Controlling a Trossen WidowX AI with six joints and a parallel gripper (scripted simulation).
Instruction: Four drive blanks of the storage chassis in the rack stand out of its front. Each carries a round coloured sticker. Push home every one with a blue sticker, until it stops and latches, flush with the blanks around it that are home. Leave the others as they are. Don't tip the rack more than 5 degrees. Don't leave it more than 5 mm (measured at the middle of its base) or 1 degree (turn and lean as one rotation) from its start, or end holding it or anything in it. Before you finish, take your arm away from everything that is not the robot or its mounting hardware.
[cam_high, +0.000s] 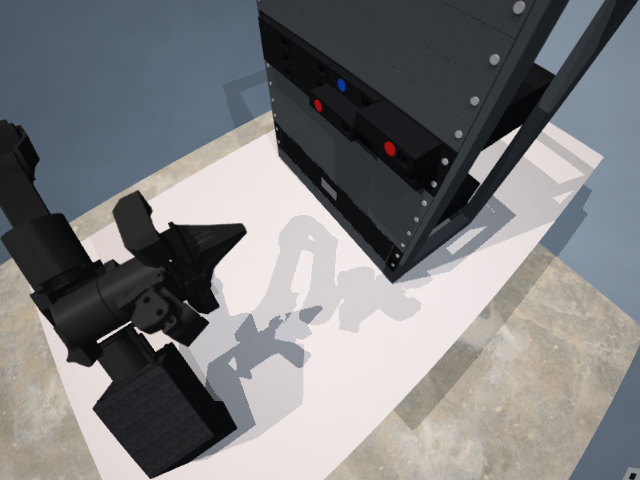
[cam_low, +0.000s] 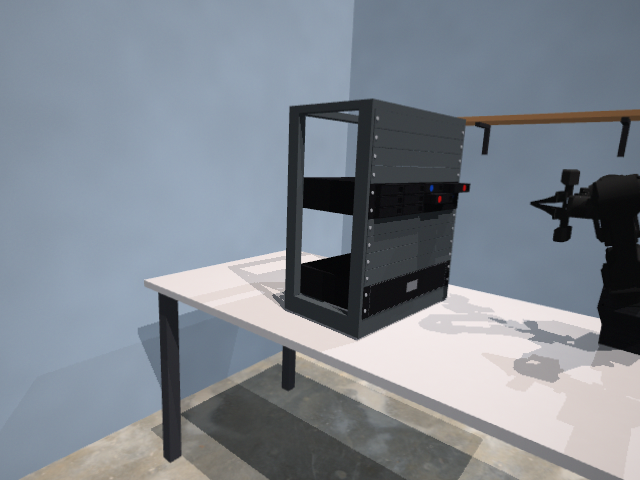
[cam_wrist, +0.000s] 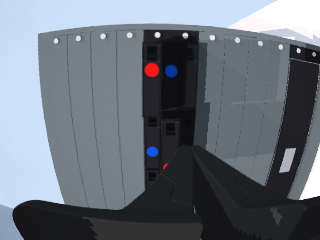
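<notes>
The gripper has its jaws together on nothing and hangs well apart from the rack, with open white table between them. From above, one blue sticker and two red stickers show. The wrist view shows a second blue sticker, and the fingertips partly hide the red sticker below it.

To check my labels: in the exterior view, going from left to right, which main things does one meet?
Table leg → rack → blue sticker → red sticker → closed claw → arm.
</notes>
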